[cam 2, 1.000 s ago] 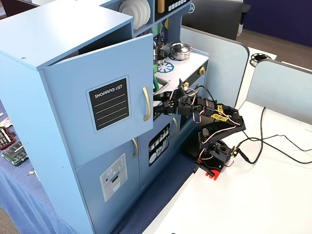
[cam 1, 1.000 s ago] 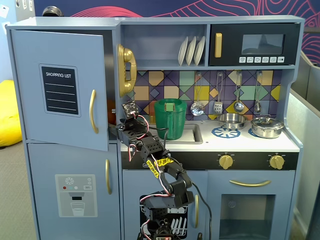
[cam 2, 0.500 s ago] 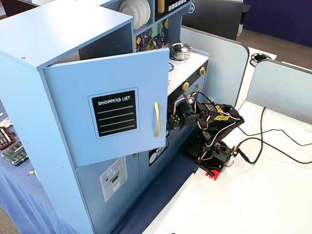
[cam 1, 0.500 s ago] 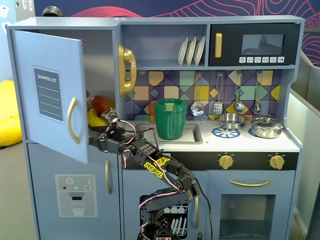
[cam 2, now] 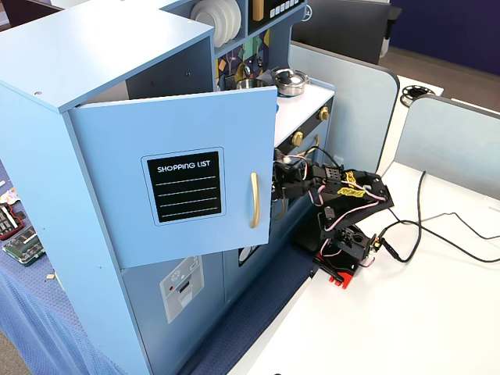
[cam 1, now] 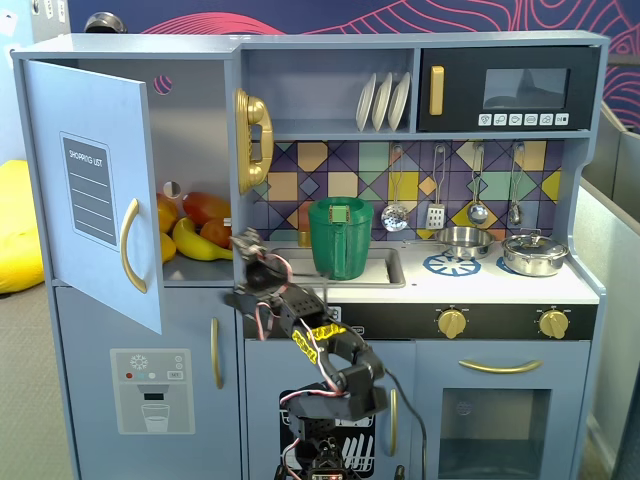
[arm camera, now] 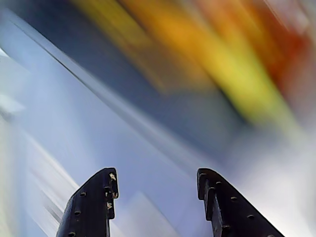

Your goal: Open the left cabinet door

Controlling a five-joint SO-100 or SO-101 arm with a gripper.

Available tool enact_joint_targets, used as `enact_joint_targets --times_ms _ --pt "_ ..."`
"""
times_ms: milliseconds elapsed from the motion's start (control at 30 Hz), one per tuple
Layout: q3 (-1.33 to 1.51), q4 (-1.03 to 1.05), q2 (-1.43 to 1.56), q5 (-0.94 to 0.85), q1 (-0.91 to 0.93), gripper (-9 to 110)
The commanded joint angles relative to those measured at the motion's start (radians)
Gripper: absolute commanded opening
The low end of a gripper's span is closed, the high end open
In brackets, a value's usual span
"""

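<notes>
The left cabinet door (cam 1: pixel 95 190) with the black "SHOPPING LIST" panel and gold bar handle (cam 1: pixel 130 245) stands swung open, well away from the cabinet front; it also shows in another fixed view (cam 2: pixel 176 176). My gripper (cam 1: pixel 250 252) is raised in front of the open compartment, to the right of the door and apart from its handle. In another fixed view the gripper (cam 2: pixel 281 178) sits just behind the door's free edge. In the wrist view the gripper (arm camera: pixel 155 177) is open and empty, with both black fingers (arm camera: pixel 96 202) spread over a blurred blue surface.
Toy fruit (cam 1: pixel 195 225) lies inside the opened compartment. A green pot (cam 1: pixel 340 235) stands in the sink and a gold phone (cam 1: pixel 252 140) hangs beside the compartment. The lower door with the water-dispenser panel (cam 1: pixel 150 385) is shut. Cables (cam 2: pixel 437 234) trail over the white table.
</notes>
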Motion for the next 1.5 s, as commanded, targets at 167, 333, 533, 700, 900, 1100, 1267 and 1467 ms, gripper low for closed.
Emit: enact_joint_targets --times_ms 167,333,533,700,900,1100,1267,1467 --pt "0.222 0.391 0.175 0.232 0.396 9" --pt "0.359 0.500 0.262 0.342 0.476 8" --pt "0.443 0.657 0.342 0.423 0.529 6" --pt "0.514 0.821 0.419 0.393 0.578 1" --pt "0.548 0.908 0.465 0.407 0.535 0" --pt "0.548 0.951 0.492 0.431 0.535 0" --pt "0.548 1.000 0.509 0.273 0.640 0" --pt "0.548 1.005 0.509 0.244 0.626 0"
